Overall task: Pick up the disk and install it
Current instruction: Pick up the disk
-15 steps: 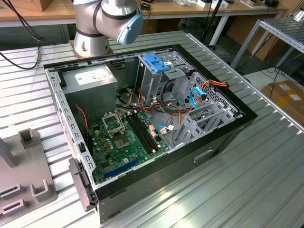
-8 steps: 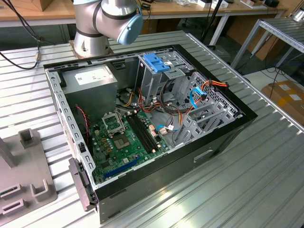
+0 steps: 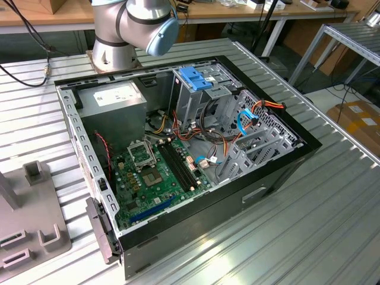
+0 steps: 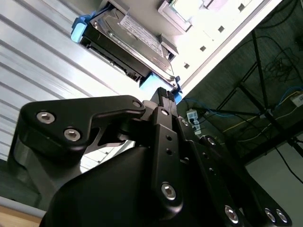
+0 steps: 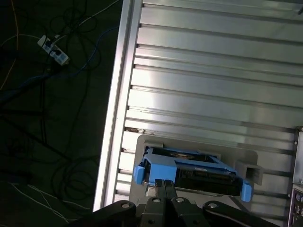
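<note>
**A:** Where is the disk now?

**B:** In the first wrist view the disk (image 5: 203, 176) stands on its edge in a grey holder (image 5: 189, 143) on the slotted table (image 5: 213, 71), near the table's edge. Beyond the edge there is a dark floor with cables (image 5: 71, 71). The blue frame (image 5: 139, 172) shows at both ends of the disk.

**A:** And the gripper?

**B:** The gripper (image 5: 163, 184) is just beside the disk, at one blue corner. Its fingers are pressed together, narrow, with nothing between them. Whether they touch the frame, I cannot tell.

**A:** And the computer?

**B:** In the exterior view the case (image 3: 196, 221) lies open on the table. The cage (image 3: 193, 98) with a blue latch (image 3: 196, 77) is inside it, near the arm (image 3: 130, 24).
</note>
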Robot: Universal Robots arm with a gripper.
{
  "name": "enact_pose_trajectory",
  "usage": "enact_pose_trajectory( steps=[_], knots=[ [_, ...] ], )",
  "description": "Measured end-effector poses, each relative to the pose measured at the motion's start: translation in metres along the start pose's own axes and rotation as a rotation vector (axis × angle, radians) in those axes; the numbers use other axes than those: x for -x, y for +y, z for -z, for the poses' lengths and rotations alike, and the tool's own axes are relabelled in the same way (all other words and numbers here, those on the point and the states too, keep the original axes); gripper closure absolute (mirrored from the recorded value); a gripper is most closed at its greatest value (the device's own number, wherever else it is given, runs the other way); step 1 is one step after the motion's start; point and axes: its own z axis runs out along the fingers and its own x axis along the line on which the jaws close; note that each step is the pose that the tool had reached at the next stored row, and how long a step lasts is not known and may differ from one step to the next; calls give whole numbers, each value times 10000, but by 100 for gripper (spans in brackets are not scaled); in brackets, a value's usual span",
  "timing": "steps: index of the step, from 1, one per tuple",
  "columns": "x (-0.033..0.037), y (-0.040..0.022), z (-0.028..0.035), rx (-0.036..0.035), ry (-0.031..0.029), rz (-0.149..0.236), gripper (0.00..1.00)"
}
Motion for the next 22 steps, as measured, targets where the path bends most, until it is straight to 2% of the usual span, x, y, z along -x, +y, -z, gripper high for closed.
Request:
enact_pose_trajectory(
  steps=[11, 14, 16, 21, 22],
  knots=[
    [1, 9, -1, -37, 8, 239, 89],
    [1, 9, -2, -81, 24, 925, 89],
    [1, 9, -3, -120, 38, 1531, 89],
    [1, 9, -3, -171, 55, 2309, 89],
    [1, 9, -4, -190, 61, 2602, 89]
  ],
)
